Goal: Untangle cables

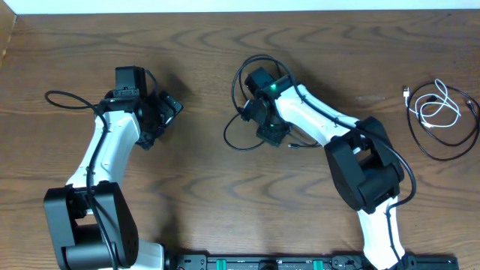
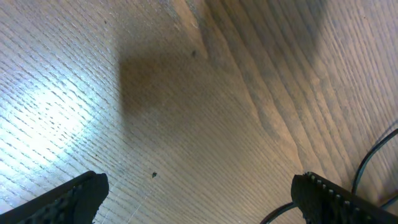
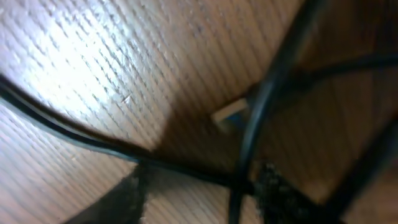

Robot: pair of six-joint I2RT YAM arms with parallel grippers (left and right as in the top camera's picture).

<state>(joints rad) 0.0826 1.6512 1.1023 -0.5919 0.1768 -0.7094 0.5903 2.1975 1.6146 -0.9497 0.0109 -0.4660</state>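
I'm looking down on a dark brown wood-grain tabletop (image 1: 225,195), with strong swirling grain and a soft sheen. Of the room I see only a pale strip (image 1: 225,6) along the top edge of the overhead frame. A black base rail (image 1: 285,262) with green marks runs along the bottom edge.

The left claw (image 1: 166,112) sits left of centre with its fingers spread wide. In its wrist view they stand at the lower corners, with nothing but bare, brightly lit wood between them. A dark cord (image 2: 373,155) curves in at the lower right there; I cannot tell whose it is.

The right claw (image 1: 264,127) is just right of centre, low over a black cable (image 1: 229,139) that loops around it, above and to its left. A small plug end (image 1: 294,145) lies just to the claw's right. The right wrist view is blurred, but the fingers are apart at the bottom of the frame. The black cable crosses the gap between them without being pinched, as far as I can tell, and a second strand crosses over it.

Well apart, at the upper right of the overhead frame, a coiled white cable (image 1: 439,105) lies inside the sweep of a second black cable (image 1: 442,155).
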